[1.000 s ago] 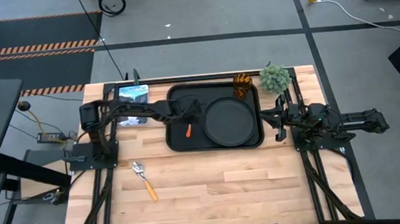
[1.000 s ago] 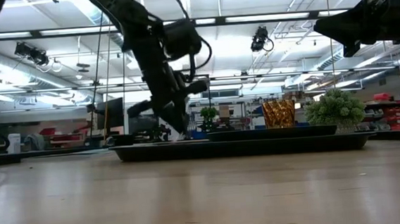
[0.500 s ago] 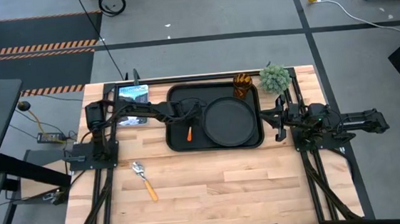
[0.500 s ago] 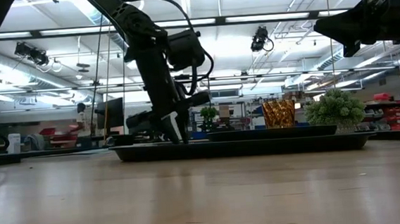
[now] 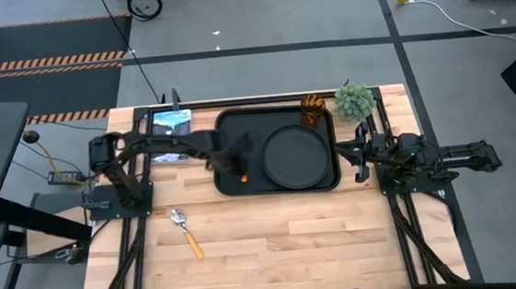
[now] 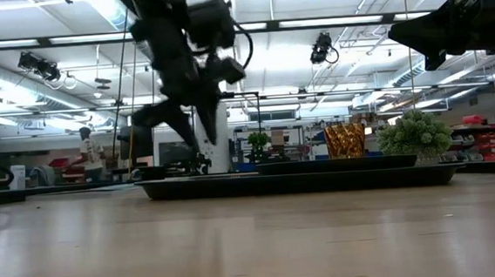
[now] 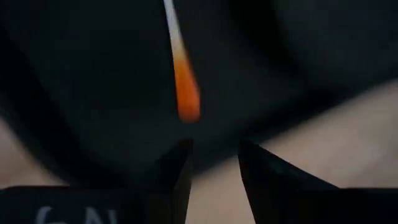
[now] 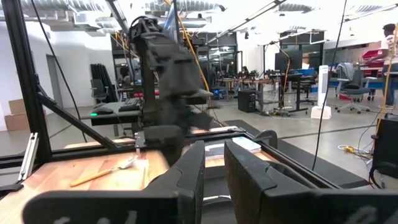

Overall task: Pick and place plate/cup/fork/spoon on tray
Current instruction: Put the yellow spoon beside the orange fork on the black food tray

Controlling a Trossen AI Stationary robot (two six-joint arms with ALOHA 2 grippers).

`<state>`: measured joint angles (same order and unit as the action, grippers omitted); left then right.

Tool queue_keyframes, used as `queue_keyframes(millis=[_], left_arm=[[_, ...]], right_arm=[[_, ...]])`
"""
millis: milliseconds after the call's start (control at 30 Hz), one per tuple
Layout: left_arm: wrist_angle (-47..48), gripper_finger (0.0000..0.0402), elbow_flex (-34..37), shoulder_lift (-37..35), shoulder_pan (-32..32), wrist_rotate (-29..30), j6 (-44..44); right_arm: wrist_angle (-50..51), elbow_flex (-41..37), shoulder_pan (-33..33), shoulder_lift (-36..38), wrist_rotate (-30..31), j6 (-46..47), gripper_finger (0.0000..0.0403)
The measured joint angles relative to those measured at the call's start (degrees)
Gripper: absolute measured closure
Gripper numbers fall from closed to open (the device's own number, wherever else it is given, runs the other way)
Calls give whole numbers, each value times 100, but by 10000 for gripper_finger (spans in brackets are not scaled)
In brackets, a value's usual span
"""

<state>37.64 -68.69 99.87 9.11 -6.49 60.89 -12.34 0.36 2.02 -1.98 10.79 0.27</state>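
The tray [image 5: 274, 115] sits toward the far edge of the desk [image 5: 275, 245], midway along it. On its right half lies the plate [image 5: 299, 156], and on its left half lies the fork [image 5: 245, 176], orange handle showing. The cup [image 5: 313, 109] stands in the tray's far right corner, beside a green plant ball [image 5: 354, 101] near the desk's far right corner. The spoon [image 5: 186, 231] lies on bare wood toward the desk's left near corner, well apart from the tray.

The left gripper [image 5: 229, 159] hangs above the tray's left end, just over the fork; its jaws are released, a narrow gap between them with nothing held. The right gripper [image 5: 359, 158] waits at the desk's right edge, beside the tray, jaws slightly parted and empty. A blue-white packet [image 5: 171, 123] lies near the far left corner.
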Motion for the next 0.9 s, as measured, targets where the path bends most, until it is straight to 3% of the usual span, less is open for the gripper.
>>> queue_keyframes(millis=[333, 733, 900], left_arm=[[2313, 291, 2, -100, -1522, -784, 937], [2418, 343, 17, -100, -3007, -723, 2731], [2550, 377, 523, -196, -3372, -483, 3416]], right_arm=[[0, 0, 0, 0, 2, -1, 334], [0, 0, 0, 0, 2, 0, 334], [-2, 0, 0, 0, 2, 0, 334]])
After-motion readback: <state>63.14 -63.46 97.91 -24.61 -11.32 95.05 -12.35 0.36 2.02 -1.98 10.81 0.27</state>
